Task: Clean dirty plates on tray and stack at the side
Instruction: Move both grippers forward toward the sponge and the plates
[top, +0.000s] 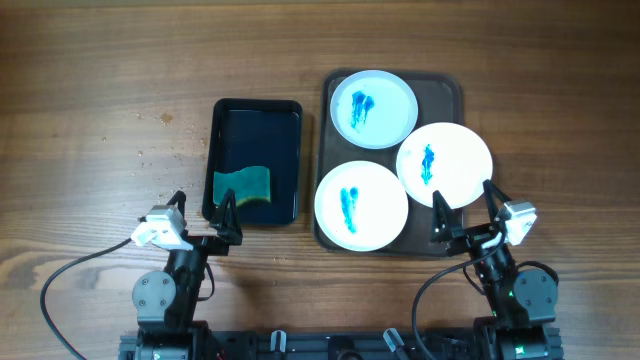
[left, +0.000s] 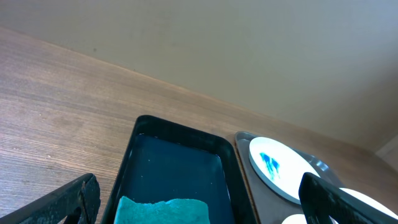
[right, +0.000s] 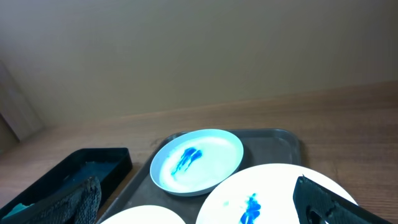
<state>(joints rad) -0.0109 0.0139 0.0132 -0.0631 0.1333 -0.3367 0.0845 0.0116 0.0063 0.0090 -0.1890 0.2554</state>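
While the left gripper (top: 202, 208) hangs spread and empty, the black tray (top: 258, 103) just beyond it holds a green sponge (top: 241, 185) at its near end. Beside it, the brown tray (top: 448, 88) carries a far plate (top: 373, 108), a near-left plate (top: 361, 205) and a right plate (top: 444, 164), each smeared blue. The right gripper (top: 465, 205) stands spread, empty, near them.

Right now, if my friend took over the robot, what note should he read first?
Left pincer: open, empty, near the black tray.
Right pincer: open, empty, by the brown tray.
Three plates sit on the brown tray, all smeared blue.
The green sponge lies in the black tray.
Done: nothing yet.
Left: wipe all three plates, then stack them beside the tray.
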